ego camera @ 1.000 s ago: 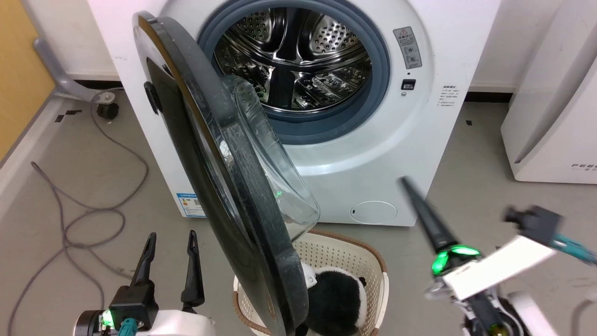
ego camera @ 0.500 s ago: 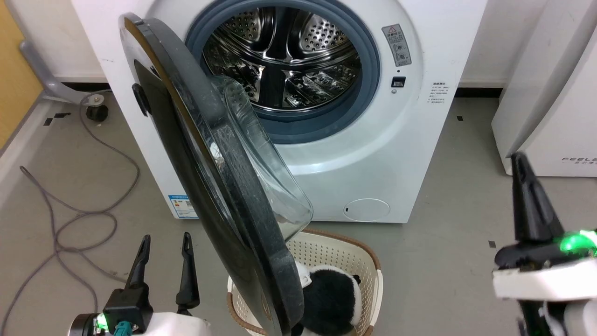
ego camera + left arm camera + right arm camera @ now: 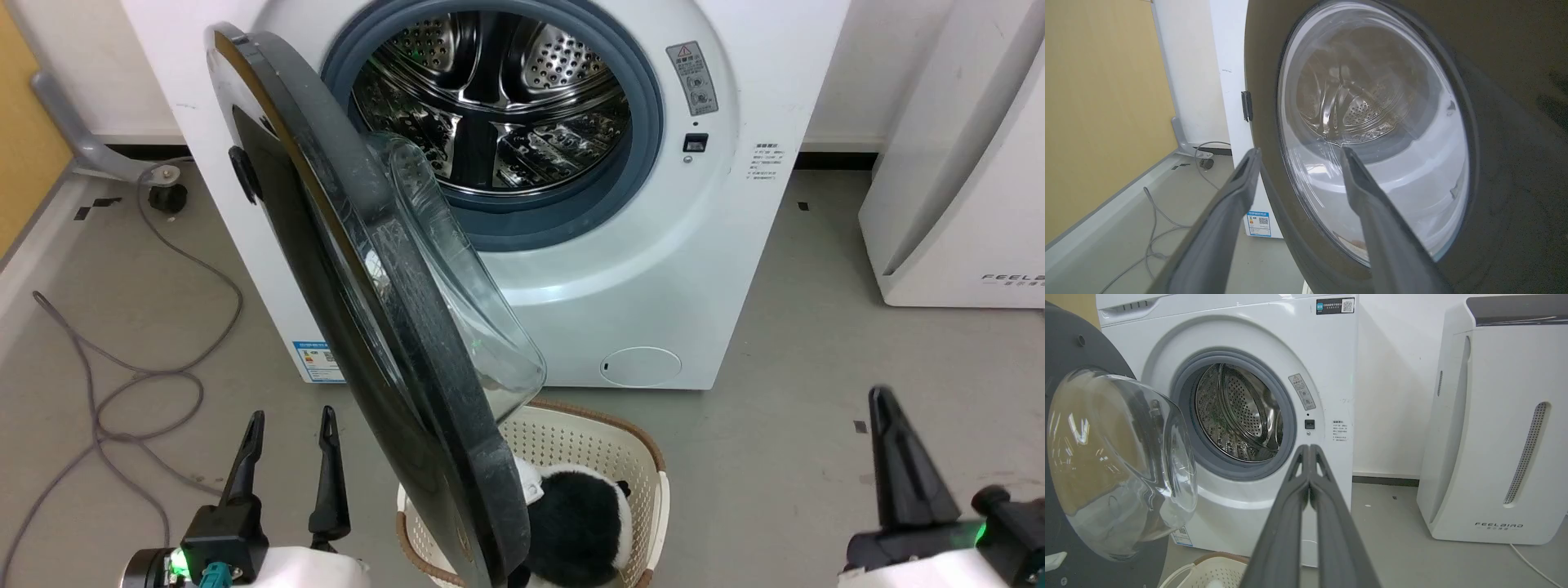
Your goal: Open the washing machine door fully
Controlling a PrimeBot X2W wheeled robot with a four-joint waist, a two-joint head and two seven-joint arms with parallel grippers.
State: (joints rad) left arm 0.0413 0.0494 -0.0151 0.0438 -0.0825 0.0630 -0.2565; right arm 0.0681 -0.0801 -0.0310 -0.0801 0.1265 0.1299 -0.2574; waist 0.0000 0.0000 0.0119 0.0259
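Washing machine door (image 3: 367, 327) stands half-open; left end effector (image 3: 294, 413) spread (empty), right end effector (image 3: 1309, 449) pinched, seemingly empty.

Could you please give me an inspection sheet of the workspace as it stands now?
Surface: grey floor, small dark marks.
Job's things: washing machine door hinged at left, swung out about square to the front; washing machine with drum exposed.
Clutter: cream basket below the door's lower edge, black-and-white plush toy inside.
Grippers: left gripper open, facing the door's outer face; right gripper shut, empty.
Cables: grey cable looped on floor, left.
Surroundings: white FEELBIRD appliance right; yellow panel left.
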